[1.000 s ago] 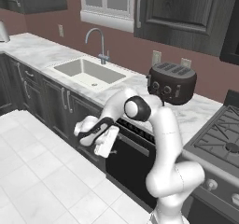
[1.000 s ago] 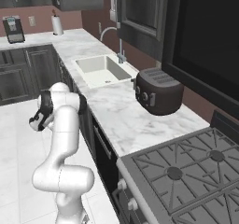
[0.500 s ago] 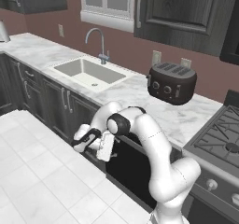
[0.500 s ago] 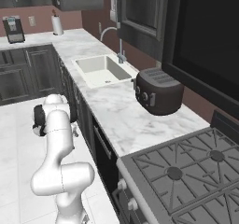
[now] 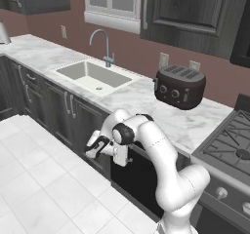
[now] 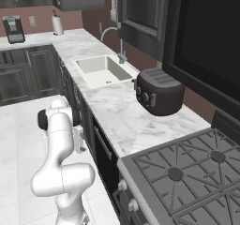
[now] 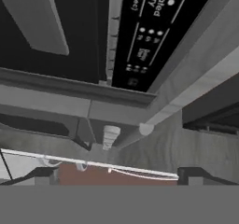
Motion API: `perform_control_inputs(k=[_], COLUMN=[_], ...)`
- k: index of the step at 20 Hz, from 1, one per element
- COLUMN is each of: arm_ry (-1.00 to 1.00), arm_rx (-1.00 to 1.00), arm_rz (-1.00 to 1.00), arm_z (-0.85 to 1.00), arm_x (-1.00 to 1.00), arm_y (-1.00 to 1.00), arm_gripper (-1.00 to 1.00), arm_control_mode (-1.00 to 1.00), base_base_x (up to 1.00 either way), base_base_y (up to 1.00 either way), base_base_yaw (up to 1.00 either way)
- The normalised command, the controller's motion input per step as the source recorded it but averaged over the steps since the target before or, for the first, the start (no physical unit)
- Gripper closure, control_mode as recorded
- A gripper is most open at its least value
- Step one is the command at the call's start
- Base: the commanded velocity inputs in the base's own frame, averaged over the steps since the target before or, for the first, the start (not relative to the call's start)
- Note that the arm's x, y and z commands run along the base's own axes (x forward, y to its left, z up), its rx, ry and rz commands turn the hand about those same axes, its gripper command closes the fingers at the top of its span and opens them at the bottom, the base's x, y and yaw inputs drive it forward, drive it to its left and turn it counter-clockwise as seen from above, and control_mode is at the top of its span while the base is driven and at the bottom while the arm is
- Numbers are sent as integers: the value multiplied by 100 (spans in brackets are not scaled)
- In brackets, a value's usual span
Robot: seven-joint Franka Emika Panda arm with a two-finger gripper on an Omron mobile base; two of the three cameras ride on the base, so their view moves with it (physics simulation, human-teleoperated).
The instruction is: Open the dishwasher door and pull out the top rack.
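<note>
The dishwasher door (image 5: 139, 179) is a flat black panel under the counter, and it stands shut. From the right base view I see it edge-on (image 6: 110, 172), with its long grey bar handle (image 6: 104, 143) near the top. My gripper (image 5: 96, 147) hangs at the door's upper left corner, in front of the neighbouring cabinet. The hand view is rolled and close to the control strip (image 7: 149, 27) with its small white marks. The gripper (image 7: 116, 174) is open, its fingertips (image 7: 42, 174) wide apart with nothing between them. The top rack is hidden behind the shut door.
Dark cabinet doors (image 5: 63, 116) run left of the dishwasher below the sink (image 5: 90, 74) and faucet (image 5: 105, 45). A black toaster (image 5: 179, 86) sits on the marble counter. The stove (image 5: 229, 140) is at the right. White floor tiles (image 5: 39, 189) lie in front.
The arm has folded down, its elbow dropping toward the counter edge. The gripper has moved slightly down and right along the cabinet fronts and stays open.
</note>
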Motion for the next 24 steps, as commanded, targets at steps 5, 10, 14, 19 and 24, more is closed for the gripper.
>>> perform_control_inputs(k=[5, 10, 14, 19, 24], arm_ry=[-19, -6, 0, 0, 2], arm_rx=[-8, 12, 17, 10, 2], arm_rz=[-3, 21, 35, 36, 17], arm_z=[-2, -9, -13, -18, -10], arm_x=[0, 5, 21, 18, 43], arm_y=[-9, 0, 0, 0, -4], arm_gripper=[-100, -100, -100, -100, -100], arm_control_mode=[-100, -100, -100, -100, -100], base_base_x=[0, 0, 0, 0, 0], base_base_y=[0, 0, 0, 0, 0], base_base_yaw=[0, 0, 0, 0, 0])
